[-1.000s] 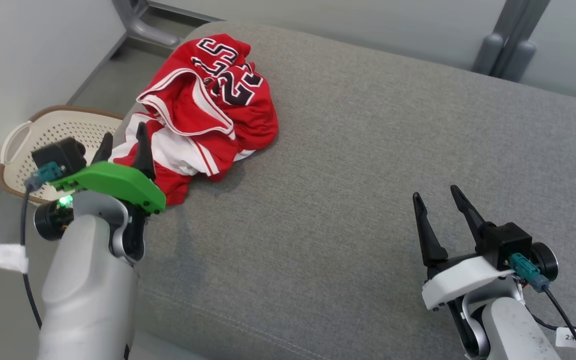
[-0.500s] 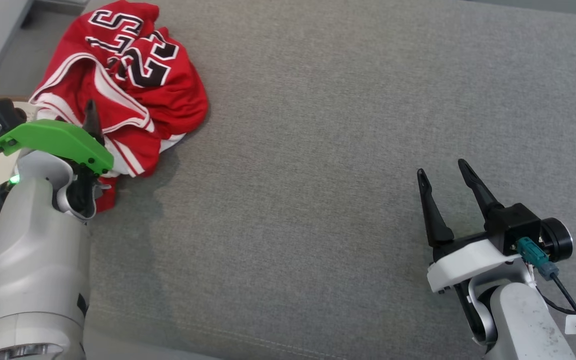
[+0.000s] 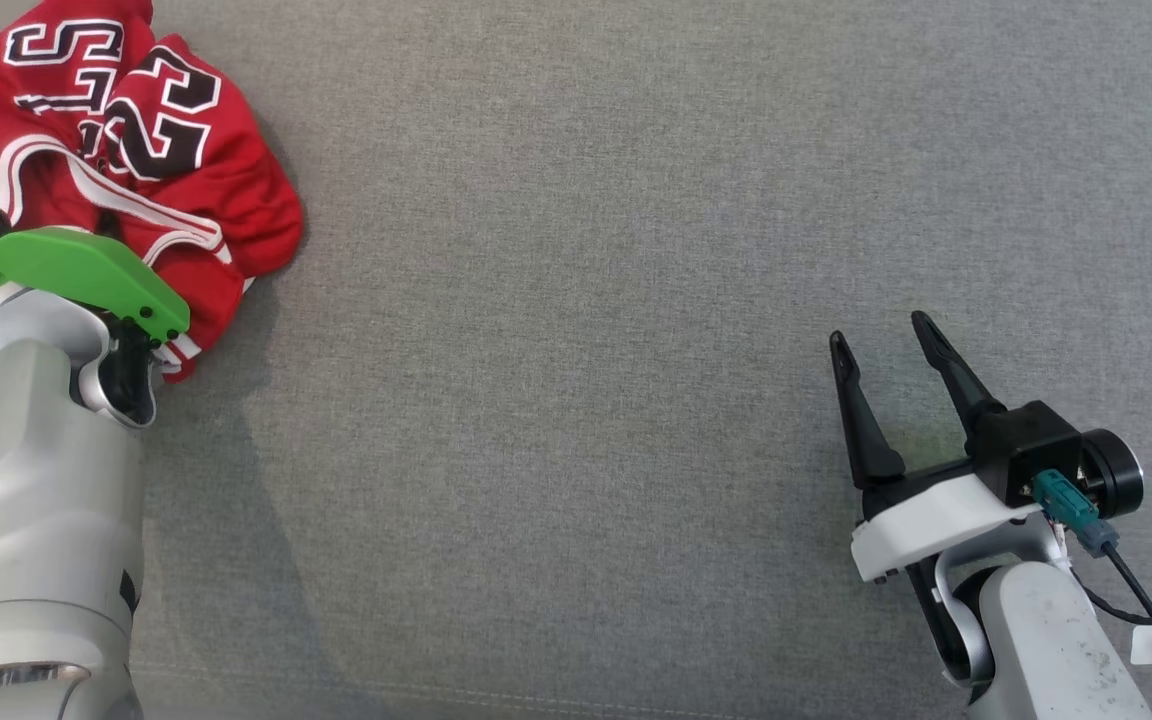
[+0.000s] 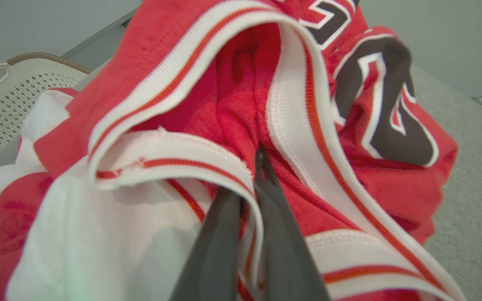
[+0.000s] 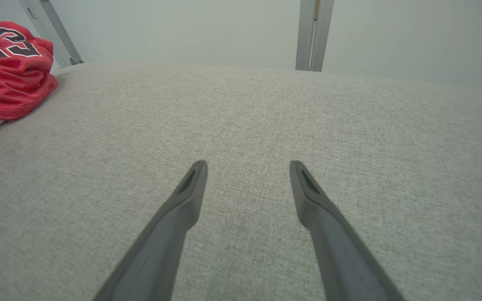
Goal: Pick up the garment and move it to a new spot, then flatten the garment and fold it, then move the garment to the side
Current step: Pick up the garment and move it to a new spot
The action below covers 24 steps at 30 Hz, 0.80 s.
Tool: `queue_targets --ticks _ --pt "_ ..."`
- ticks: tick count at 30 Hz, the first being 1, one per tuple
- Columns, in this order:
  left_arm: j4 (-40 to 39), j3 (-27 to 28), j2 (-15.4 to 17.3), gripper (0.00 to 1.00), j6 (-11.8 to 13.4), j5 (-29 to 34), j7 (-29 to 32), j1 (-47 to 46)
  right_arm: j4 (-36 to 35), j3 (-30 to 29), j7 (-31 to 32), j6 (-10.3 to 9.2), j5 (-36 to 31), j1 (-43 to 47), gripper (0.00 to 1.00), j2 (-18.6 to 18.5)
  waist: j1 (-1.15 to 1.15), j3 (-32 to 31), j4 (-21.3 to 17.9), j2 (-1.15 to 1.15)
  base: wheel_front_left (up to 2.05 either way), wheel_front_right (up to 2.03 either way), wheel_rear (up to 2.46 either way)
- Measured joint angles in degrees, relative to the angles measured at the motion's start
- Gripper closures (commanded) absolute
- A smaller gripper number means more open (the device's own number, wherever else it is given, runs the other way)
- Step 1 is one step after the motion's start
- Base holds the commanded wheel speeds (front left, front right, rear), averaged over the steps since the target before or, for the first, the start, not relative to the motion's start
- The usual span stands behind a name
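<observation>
**A:** What's the biggest thing there?

**B:** One grey cushion (image 3: 576, 300). It is flat, with a woven, slightly fuzzy cloth and a stitched seam along its near edge.

**A:** And the garment?

**B:** One garment (image 3: 166, 120), a red jersey crumpled in a heap on the far left part of the cushion. The knit is soft and the trim is ribbed white with a thin red stripe. It has black numerals outlined in white and some white panels.

**A:** Anything beside it?

**B:** One cream plastic basket (image 4: 6, 96) with a perforated wall and a brown rim, seen past the heap in the left wrist view.

**A:** How many tools?

**B:** Two, each on a pale, smooth arm. The left tool (image 4: 249, 196) sits under a green cover (image 3: 66, 270) at the heap's near edge. Its two dark fingers are pressed together, pinching a fold of the striped trim.

**A:** And the other?

**B:** The right tool (image 3: 881, 330) is well apart from the garment, over bare cushion at the right. Its two tapered fingers are spread wide with nothing between them, and its cover (image 3: 926, 520) is white.
</observation>
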Motion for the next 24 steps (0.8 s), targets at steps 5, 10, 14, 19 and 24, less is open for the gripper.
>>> queue_targets --ticks 5,10,14,19,24 --pt "-0.32 -0.77 0.44 1.0 -0.29 0.81 -3.7 -1.38 1.22 0.58 -0.96 0.0 1.52 -0.34 0.0 -0.01 0.0 -1.04 0.07 0.0 0.0 0.0 0.0" --pt "-1.51 -2.43 1.14 1.0 -0.59 2.26 -6.83 -3.38 3.97 1.86 -2.64 0.0 3.81 -0.46 0.0 0.0 0.0 -3.93 0.72 0.0 0.0 0.0 0.0" --pt "-3.85 -4.58 1.68 1.0 -1.98 3.93 -8.06 -6.12 6.47 2.79 -4.04 0.0 6.28 -0.47 0.0 -0.01 0.0 -7.09 1.07 0.0 0.0 0.0 0.0" --pt "-7.57 -7.38 0.82 1.0 -3.48 5.08 -8.75 -9.33 9.14 3.47 -5.41 0.0 8.65 -0.31 0.0 -0.01 0.0 -11.53 0.89 0.0 0.0 0.0 0.0" --pt "-11.96 -10.89 -2.49 1.0 -4.45 5.63 -8.03 -11.79 10.55 4.34 -5.98 0.0 9.81 -0.16 0.0 -0.02 0.0 -15.66 -0.58 0.0 0.0 0.0 0.0"
